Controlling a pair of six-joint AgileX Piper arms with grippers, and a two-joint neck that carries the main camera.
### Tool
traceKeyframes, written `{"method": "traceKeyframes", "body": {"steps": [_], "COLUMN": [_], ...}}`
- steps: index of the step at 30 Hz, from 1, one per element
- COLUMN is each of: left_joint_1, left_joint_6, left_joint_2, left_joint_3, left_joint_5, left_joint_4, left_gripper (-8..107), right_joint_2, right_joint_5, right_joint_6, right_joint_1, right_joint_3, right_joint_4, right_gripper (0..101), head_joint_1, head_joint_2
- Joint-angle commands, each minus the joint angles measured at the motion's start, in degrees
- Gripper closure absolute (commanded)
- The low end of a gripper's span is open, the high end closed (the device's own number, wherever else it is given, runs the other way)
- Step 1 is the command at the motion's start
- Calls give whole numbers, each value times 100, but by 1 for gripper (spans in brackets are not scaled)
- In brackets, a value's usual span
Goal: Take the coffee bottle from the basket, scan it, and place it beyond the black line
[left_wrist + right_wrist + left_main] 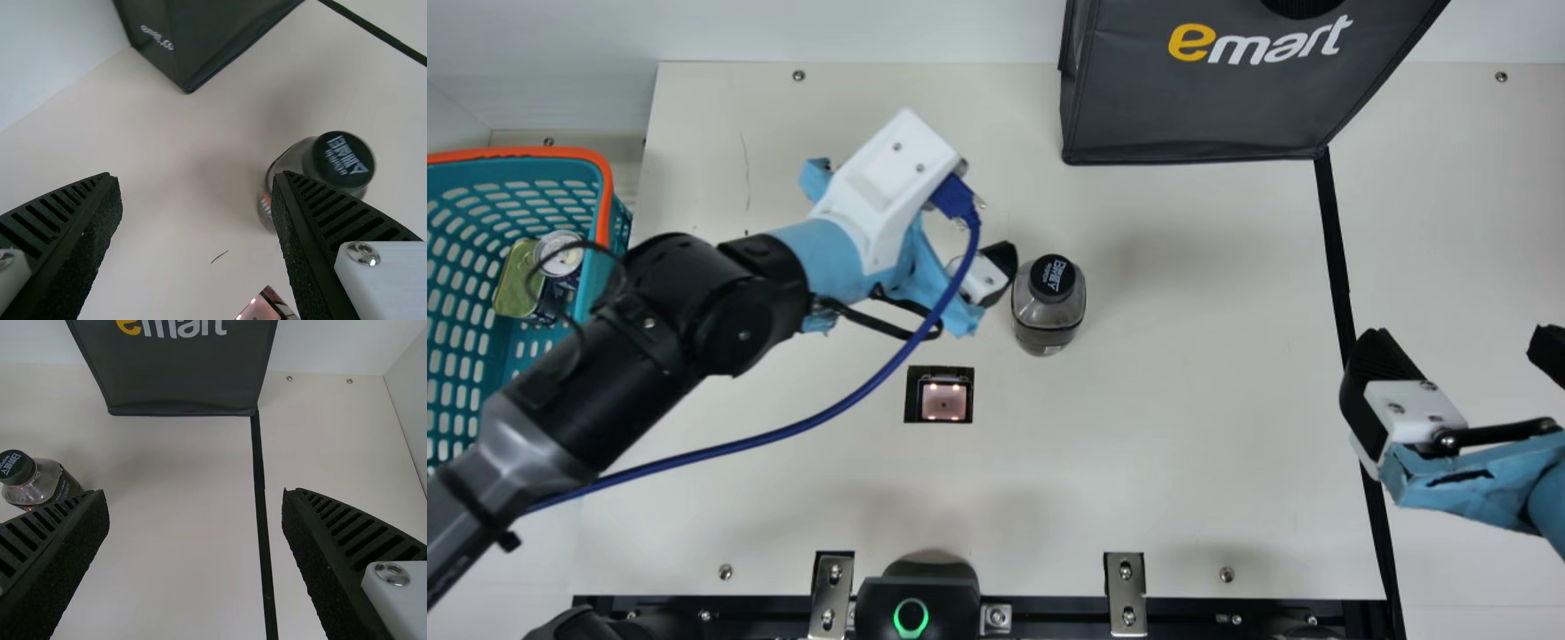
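Bottle, one: being borne upright by the table, outside the basket, between the scanner and the black line; beside it the left gripper is being held spread, contact perhaps being masked by the near finger. Right gripper, one: being held spread near the line. A hand-over is probably being staged, completion of the scan not being shown; if scanned, a right-hand grasp and placement beyond the line are being called for.
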Motion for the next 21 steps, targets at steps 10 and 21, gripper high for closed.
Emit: {"method": "traceKeyframes", "body": {"steps": [10, 21], "left_joint_1": [769, 1452], "left_joint_6": [-99, -187], "left_joint_2": [-582, -1056], "left_joint_3": [625, 1004], "left_joint_5": [-119, -127], "left_joint_4": [154, 257], "left_gripper": [9, 9], "right_joint_2": [0, 0], "right_joint_5": [0, 0], "right_joint_6": [0, 0], "right_joint_1": [0, 0], "right_joint_3": [0, 0], "right_joint_4": [0, 0], "right_gripper": [10, 10], "head_joint_1": [-148, -148], "head_joint_2": [9, 9]}}
